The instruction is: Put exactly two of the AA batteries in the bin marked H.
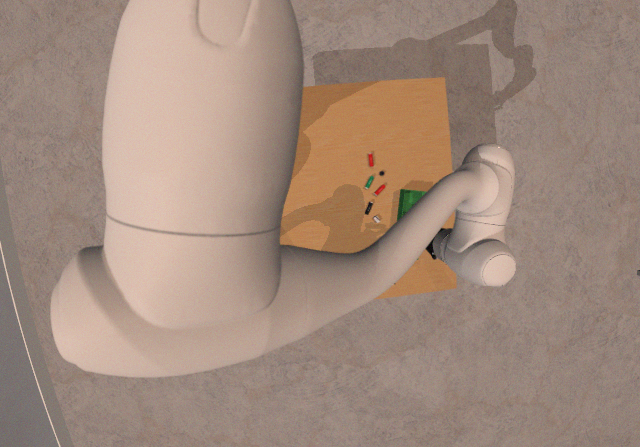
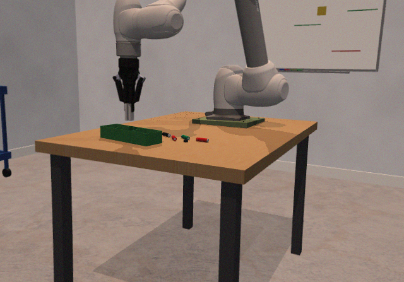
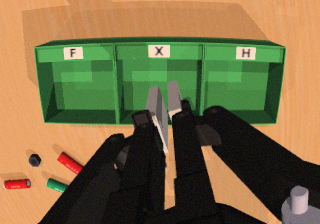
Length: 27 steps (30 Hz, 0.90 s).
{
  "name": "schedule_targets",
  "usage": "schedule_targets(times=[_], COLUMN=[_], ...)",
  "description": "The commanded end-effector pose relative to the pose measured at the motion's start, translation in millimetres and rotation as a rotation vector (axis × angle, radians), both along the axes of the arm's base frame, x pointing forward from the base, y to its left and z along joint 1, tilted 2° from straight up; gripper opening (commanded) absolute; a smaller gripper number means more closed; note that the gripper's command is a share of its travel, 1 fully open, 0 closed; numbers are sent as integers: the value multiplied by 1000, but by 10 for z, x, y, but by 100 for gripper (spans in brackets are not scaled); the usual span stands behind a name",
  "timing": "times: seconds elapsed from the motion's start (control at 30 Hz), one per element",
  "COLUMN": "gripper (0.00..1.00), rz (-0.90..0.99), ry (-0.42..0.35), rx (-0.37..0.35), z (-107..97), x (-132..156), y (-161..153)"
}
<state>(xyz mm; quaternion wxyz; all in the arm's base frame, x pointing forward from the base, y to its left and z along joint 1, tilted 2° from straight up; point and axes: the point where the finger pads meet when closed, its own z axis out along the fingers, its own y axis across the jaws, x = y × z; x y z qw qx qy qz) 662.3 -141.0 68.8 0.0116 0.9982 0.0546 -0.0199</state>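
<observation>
The angular black gripper [image 1: 432, 252] [image 2: 129, 119] [image 3: 167, 98] is hovering near smooth-walled, boxy green bins [image 1: 401, 204] [image 2: 130, 137] [image 3: 117, 84], its flat metallic fingers [image 2: 127, 111] pressing nearly together.

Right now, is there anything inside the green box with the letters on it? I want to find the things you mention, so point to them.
No batteries show in the green three-compartment bin [image 1: 409, 203] [image 2: 130, 137]. The gripper [image 2: 129, 120] [image 3: 167, 98], seen from the wrist, covers part of X and H's near corner.
</observation>
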Motion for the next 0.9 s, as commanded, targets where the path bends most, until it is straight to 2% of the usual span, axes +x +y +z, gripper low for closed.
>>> schedule_targets(times=[0.0, 0.4, 0.87], gripper=[5, 5, 5], rz=[-4, -4, -4], ry=[-2, -2, -2], rx=[1, 1, 1], z=[6, -47, -420], x=[-1, -3, -16], y=[28, 26, 17])
